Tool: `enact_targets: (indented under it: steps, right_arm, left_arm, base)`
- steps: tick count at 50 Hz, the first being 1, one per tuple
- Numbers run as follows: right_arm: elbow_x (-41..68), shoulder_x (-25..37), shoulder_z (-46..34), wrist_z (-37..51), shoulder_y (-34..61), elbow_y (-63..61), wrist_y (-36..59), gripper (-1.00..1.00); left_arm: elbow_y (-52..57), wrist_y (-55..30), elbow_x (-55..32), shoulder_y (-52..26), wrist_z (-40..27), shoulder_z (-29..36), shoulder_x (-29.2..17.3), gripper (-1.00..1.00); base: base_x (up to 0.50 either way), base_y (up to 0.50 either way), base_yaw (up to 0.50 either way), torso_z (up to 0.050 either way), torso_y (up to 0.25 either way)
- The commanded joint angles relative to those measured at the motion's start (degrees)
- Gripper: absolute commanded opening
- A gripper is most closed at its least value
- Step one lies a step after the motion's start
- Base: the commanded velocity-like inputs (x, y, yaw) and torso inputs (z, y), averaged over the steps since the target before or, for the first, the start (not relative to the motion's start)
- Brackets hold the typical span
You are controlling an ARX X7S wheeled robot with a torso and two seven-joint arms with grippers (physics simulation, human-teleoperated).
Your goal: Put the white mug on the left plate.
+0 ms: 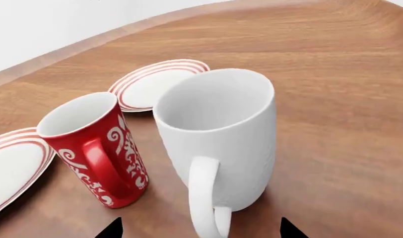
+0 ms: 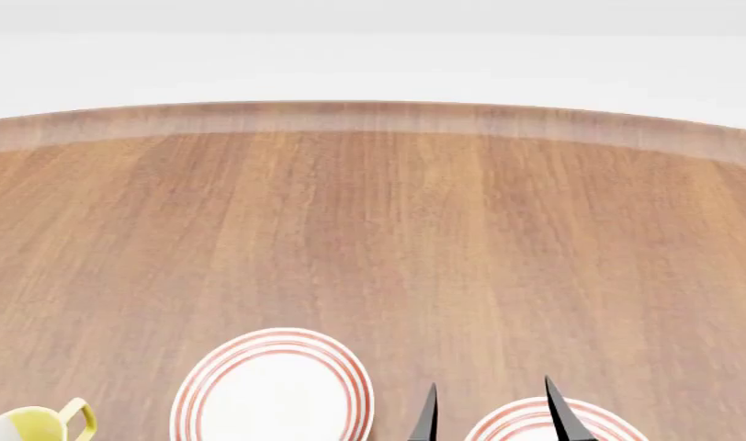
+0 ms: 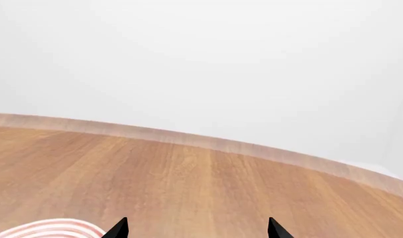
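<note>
In the left wrist view the tall white mug stands upright on the wooden table, its loop handle pointing at the camera. My left gripper is open, its two black fingertips wide apart on either side of the handle and touching nothing. In the head view the left plate, white with red rings, lies near the front edge. My right gripper is open and empty between the two plates, and it also shows in the right wrist view. The white mug is out of the head view.
A red patterned mug stands close beside the white mug. Two ringed plates lie beyond them; which is which I cannot tell. The right plate, a yellow-lined mug, the far table edge and a plate rim also show.
</note>
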Motion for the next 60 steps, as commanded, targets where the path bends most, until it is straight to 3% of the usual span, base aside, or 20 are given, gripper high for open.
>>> enact_targets:
  steps: [1,49,50,60]
  right_arm:
    - [0.2,0.3,-0.4,0.4,0.3,-0.5,0.4,1.0]
    - [1.7,1.5,-1.1,1.7,0.5,0.2,-0.5,1.0]
    - [1.6,1.5,-1.2,1.8,0.5,0.2,-0.6,1.0]
    - [1.9,1.8,-1.3,2.1,0.4,-0.5,-0.2,1.0]
  left_arm:
    - [-2.9,-0.6,-2.4,-3.7,3.0,1.6,0.8,1.0]
    - [-6.0,-0.6,-4.1,-8.3,5.9,4.5,3.0,1.0]
    - [-6.0,-0.5,-4.1,-8.4,5.5,4.3,3.1,-1.0]
    - [-5.0,-0.3,-4.5,-7.9,5.8,4.5,2.3,-1.0]
  base:
    - [0.0,0.0,0.0,0.0,0.0]
    - [0.0,0.0,0.0,0.0,0.0]
    - [0.0,0.0,0.0,0.0,0.0]
    - [0.0,0.0,0.0,0.0,0.0]
